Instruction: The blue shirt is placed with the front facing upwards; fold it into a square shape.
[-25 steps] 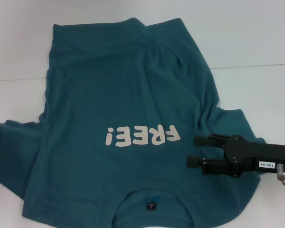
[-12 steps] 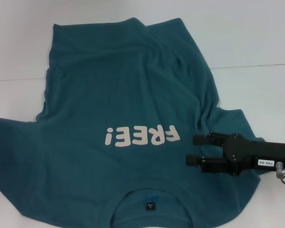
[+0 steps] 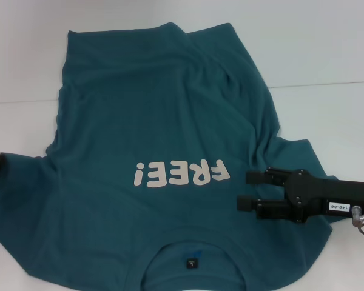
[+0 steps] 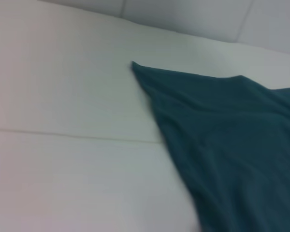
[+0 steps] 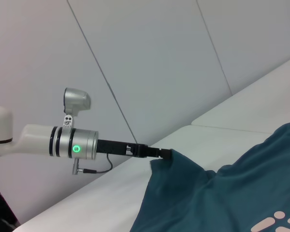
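Starting at the right pincer [image 3: 250,191]: spread wide, gripping nothing, pointing left across the right sleeve of the shirt [image 3: 158,109], over the cloth just right of the pale lettering [image 3: 182,174]; cannot tell whether touching the fabric. Outward from there, more cloth on every side except to the right, where the sleeve ends just past the pincer's body and gives way to the white table [image 3: 327,48]. Across at the far left edge, the left pincer [image 5: 160,153], closed on the rim of the left sleeve, to judge by the little peak of cloth drawn up to its tip in the right wrist view. Between the two, the shirt face up, spread flat but rumpled, collar [image 3: 194,248] and neck label [image 3: 193,263] at the near edge, hem at the far edge, so long axis running near to far and sleeves sticking out left and right. Probably calls for a sideways fold first, each sleeve carried inward toward the centre line, with the right sleeve plainly nearer the right pincer and the left sleeve already in the left one. Needs a pinch on the right side, by this reading.
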`<action>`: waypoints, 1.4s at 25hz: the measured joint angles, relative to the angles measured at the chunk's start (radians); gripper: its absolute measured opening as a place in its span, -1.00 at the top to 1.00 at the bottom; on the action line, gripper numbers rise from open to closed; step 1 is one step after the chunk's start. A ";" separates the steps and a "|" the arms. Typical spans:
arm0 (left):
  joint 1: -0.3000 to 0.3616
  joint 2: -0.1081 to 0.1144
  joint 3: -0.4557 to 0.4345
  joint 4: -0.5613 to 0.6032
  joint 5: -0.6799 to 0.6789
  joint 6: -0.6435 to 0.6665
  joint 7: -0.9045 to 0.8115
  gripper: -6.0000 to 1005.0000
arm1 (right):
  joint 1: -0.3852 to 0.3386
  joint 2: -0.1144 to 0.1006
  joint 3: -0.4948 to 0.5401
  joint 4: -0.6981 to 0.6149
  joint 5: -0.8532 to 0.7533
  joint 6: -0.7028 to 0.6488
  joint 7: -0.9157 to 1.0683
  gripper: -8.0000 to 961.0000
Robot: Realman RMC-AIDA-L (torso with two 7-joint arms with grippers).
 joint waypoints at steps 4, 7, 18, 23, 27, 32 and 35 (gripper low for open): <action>0.000 -0.002 -0.001 0.000 -0.014 0.126 -0.013 0.99 | -0.001 0.000 0.000 -0.002 0.000 0.000 0.000 -0.85; 0.000 -0.002 -0.002 0.000 -0.041 0.207 -0.016 0.99 | -0.003 0.000 0.000 -0.003 0.000 -0.002 0.000 -0.85; -0.019 -0.003 -0.003 -0.030 -0.155 0.305 -0.074 0.99 | -0.010 -0.006 -0.004 0.002 -0.005 -0.004 -0.008 -0.85; -0.045 -0.008 -0.001 -0.074 -0.166 0.272 -0.068 0.97 | -0.013 -0.006 -0.009 0.003 -0.006 -0.002 -0.010 -0.85; -0.061 -0.020 0.000 -0.091 -0.166 0.248 -0.066 0.93 | -0.014 -0.005 -0.010 0.003 -0.006 -0.001 -0.011 -0.85; -0.080 -0.037 0.001 -0.106 -0.167 0.240 -0.064 0.89 | -0.016 -0.003 -0.009 0.003 -0.006 -0.002 -0.012 -0.85; -0.099 -0.039 0.000 -0.145 -0.171 0.231 -0.054 0.87 | -0.018 -0.003 -0.009 0.003 -0.006 -0.002 -0.012 -0.85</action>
